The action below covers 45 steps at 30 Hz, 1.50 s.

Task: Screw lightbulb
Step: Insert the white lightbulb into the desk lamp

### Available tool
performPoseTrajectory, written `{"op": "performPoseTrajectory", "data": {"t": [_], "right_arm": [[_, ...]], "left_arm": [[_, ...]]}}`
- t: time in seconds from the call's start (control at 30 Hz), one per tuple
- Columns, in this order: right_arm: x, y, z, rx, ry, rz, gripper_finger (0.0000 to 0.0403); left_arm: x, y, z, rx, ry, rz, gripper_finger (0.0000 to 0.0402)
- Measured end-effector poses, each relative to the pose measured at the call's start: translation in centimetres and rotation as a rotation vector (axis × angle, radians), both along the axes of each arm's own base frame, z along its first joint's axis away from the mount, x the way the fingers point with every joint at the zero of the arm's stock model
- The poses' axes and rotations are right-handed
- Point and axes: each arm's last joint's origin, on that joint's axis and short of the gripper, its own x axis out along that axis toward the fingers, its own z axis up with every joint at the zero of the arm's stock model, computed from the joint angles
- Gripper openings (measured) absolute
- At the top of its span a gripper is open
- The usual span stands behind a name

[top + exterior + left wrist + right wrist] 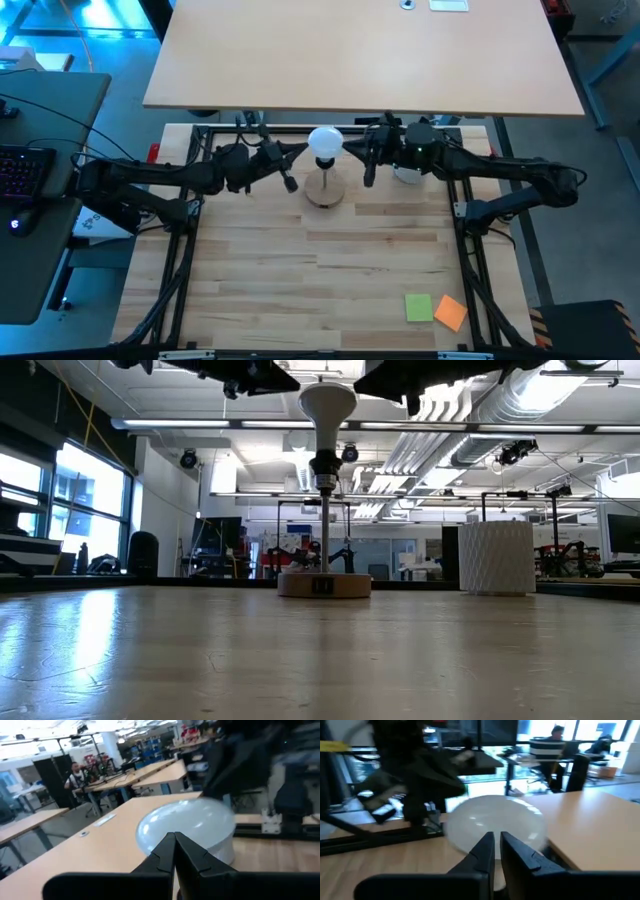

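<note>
The white frosted lightbulb (325, 142) stands upright, base down, in the black socket (325, 468) on top of the thin post of the round wooden stand (325, 190), at the table's far middle. My left gripper (302, 151) is shut, with its tips right at the bulb's left side; the globe (195, 827) fills its wrist view just past the tips. My right gripper (348, 149) is shut at the bulb's right side, with the globe (495, 820) just past its tips. In the low view the bulb (327, 400) sits between the two arms. My left gripper points level from the table's left with its shut tips (174, 837) at the globe's side; I cannot tell whether they touch it. My right gripper points level from the table's right with its tips (490, 840) at the globe's other side; I cannot tell whether they touch it.
A white ribbed cup (497, 557) stands right of the stand, under my right arm (407, 174). A green sticky note (418, 307) and an orange one (451, 312) lie at the near right. A pale desk (360, 60) lies beyond the far edge.
</note>
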Motion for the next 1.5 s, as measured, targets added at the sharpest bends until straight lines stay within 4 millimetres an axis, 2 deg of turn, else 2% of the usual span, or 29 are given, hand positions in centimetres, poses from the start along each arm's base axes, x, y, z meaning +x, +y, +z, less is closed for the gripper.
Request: {"op": "performPoseTrajectory", "data": {"t": [0.17,0.3,0.4,0.47,0.57,0.7,0.87,1.07,1.27,1.5], "right_arm": [[0.3,1.3,0.0,0.004,-0.003,0.068,0.0025],[0.5,2.8,0.1,0.004,0.002,0.201,0.0025],[-0.3,3.8,1.0,-0.055,-0.021,0.23,0.0025],[-1.2,4.2,2.0,-0.095,-0.055,0.183,0.0025],[-2.3,4.0,2.8,-0.109,-0.069,0.062,0.0025],[-2.7,2.6,2.4,-0.1,-0.016,-0.033,0.0025],[-1.5,0.2,0.4,-0.024,0.07,-0.139,0.0025],[0.5,-1.2,-0.5,-0.008,-0.009,-0.179,0.0025],[0.8,-0.8,-0.7,0.068,-0.023,-0.111,0.0025],[1.2,2.7,-0.1,0.059,-0.047,0.128,0.0025]], "left_arm": [[0.5,1.5,-0.9,-0.005,0.034,0.047,0.0],[0.3,2.7,-1.3,-0.004,0.074,0.107,0.0],[-0.1,2.9,-1.0,0.001,0.066,0.148,0.0],[-0.2,2.6,-0.8,0.014,0.068,0.141,0.0],[-0.1,1.8,-0.7,0.034,0.075,0.11,0.0],[0.1,0.6,-0.5,0.035,0.06,0.067,0.0],[0.3,-0.6,-0.2,0.037,0.024,0.022,0.0],[0.8,-0.3,-0.5,0.044,0.021,0.03,0.0],[1.3,1.3,-1.1,0.043,0.023,0.093,0.0],[1.6,3.0,-2.7,0.026,0.104,0.124,0.0]]}}
